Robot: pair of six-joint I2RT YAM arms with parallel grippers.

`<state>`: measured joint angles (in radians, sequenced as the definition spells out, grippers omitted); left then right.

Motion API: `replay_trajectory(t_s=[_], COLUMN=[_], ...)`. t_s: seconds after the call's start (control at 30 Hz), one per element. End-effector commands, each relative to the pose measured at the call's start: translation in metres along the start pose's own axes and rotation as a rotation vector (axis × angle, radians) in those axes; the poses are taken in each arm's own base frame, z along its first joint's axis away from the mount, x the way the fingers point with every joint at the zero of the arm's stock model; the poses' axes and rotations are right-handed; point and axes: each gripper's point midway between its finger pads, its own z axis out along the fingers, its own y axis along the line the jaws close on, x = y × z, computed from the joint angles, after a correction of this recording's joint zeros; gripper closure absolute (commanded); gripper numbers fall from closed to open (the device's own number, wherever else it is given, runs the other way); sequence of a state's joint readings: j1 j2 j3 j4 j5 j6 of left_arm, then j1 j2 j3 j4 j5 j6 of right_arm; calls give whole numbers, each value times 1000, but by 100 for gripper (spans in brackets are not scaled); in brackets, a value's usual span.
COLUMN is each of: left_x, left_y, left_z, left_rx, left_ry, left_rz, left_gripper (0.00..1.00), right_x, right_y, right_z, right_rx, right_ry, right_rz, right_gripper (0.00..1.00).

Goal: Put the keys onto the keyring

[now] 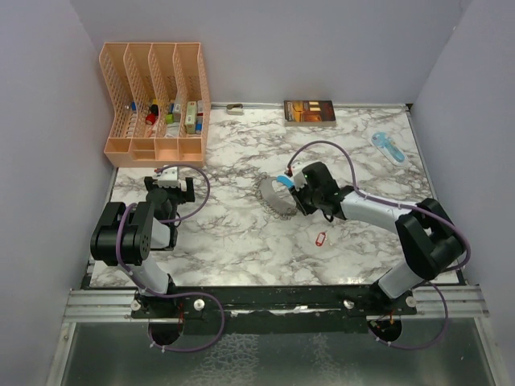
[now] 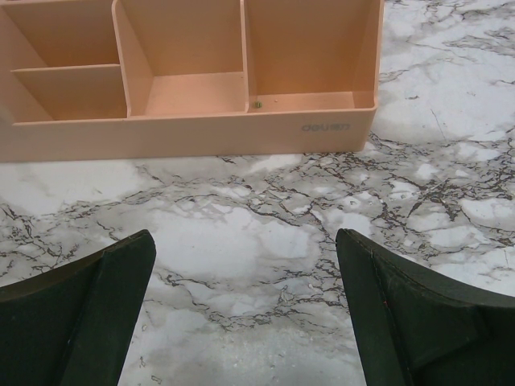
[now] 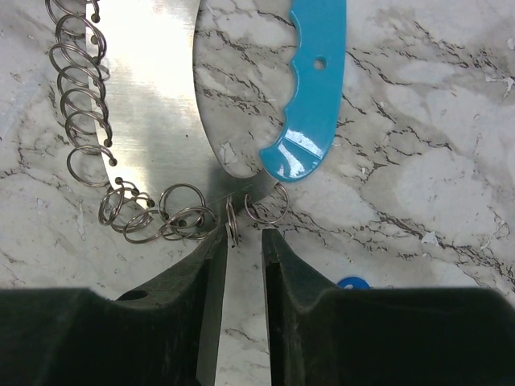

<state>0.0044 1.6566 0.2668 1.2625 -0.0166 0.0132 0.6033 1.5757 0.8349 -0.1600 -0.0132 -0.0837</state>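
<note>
The keyring (image 3: 153, 104) is a curved metal plate edged with several wire rings, with a light-blue strap (image 3: 314, 88); it lies mid-table (image 1: 272, 197). My right gripper (image 3: 244, 233) sits low at its near end (image 1: 291, 191), jaws a narrow gap apart. One ring (image 3: 232, 219) stands on edge against the left fingertip, unclamped, with marble showing between the fingers. A dark blue key tag (image 3: 351, 283) peeks out beside the right finger. The red key (image 1: 319, 239) tag lies alone nearer the front. My left gripper (image 2: 245, 236) is wide open and empty over bare marble (image 1: 172, 185).
A peach desk organizer (image 1: 157, 100) stands at the back left, its front wall (image 2: 185, 133) just ahead of my left gripper. A brown box (image 1: 309, 112) lies at the back edge. A pale-blue see-through object (image 1: 389, 147) rests at the back right.
</note>
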Motion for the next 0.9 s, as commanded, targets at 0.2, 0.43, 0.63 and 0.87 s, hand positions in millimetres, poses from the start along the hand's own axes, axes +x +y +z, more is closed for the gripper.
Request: replay_trajectory(t_s=[0.2,0.43,0.63,0.87], left_x=[-11,-11,-11,-14], left_y=[4,4,3,-10], left_z=[1,1,0,2], left_rx=[-18,-18,-17,67], left_ry=[-34,-35,-34,-8], left_rz=[2,1,2,33], left_gripper=[2,2,2,6], right_x=[-3,-2,-4,-40], right_y=[9,10,8,-7], right_z=[8,17,16,-18], right_rx=[-24,-28,-11,60], right_ry=[-10,-10,-18,-151], right_rz=[16,24,34,29], right_gripper=[77,86,99,99])
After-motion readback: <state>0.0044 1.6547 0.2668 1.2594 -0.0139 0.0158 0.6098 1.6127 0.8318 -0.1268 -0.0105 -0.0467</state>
